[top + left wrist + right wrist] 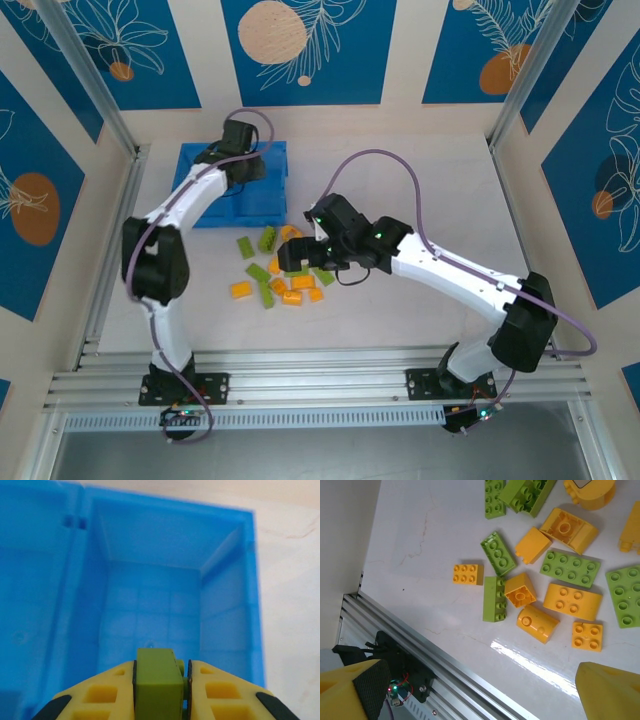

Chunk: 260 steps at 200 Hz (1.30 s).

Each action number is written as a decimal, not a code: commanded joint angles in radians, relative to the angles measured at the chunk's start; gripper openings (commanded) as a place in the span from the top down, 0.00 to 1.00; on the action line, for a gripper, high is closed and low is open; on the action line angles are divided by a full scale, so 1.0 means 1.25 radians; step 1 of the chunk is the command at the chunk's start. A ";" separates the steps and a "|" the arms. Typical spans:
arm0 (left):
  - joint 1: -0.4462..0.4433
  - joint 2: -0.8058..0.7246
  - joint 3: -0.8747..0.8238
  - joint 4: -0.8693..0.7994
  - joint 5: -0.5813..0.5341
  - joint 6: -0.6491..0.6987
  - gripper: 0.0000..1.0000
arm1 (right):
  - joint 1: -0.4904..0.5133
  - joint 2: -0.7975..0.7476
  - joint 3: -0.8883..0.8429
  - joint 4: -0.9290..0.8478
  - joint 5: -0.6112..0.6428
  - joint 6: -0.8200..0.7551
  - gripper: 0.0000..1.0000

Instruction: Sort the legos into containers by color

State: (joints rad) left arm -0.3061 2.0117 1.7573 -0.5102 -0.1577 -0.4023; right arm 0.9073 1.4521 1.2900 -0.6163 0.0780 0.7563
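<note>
My left gripper (160,682) is shut on a lime green lego (157,672) and holds it above the right-hand compartment (150,605) of the blue bin (262,200). That compartment's floor looks bare. In the top view the left gripper (243,150) hangs over the bin's far side. Loose legos (268,280), orange-yellow and lime green, lie in a pile on the table in front of the bin. My right gripper (292,258) hovers over the pile's right side, open and holding nothing. The right wrist view shows several legos (560,570) beyond its wide-apart fingers (355,687).
A divider wall (75,605) separates the bin's two compartments. A metal rail (445,665) runs along the table's near edge. White table (420,190) stretches to the right of the bin and pile. Side walls and frame posts enclose the workspace.
</note>
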 commanded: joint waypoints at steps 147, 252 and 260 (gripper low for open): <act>-0.097 -0.433 -0.362 0.045 0.119 0.088 0.63 | 0.005 -0.076 -0.035 -0.007 0.087 -0.014 0.03; -0.128 -0.251 -0.441 -0.004 0.100 0.144 0.40 | -0.019 -0.092 -0.045 -0.020 0.084 -0.008 0.03; -0.128 -0.229 -0.430 -0.005 0.090 0.144 0.40 | -0.019 -0.097 -0.050 -0.022 0.086 -0.003 0.03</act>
State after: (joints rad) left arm -0.4652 1.6569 1.1442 -0.4946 -0.0334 -0.2508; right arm 0.8860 1.3705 1.2301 -0.6220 0.1734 0.7433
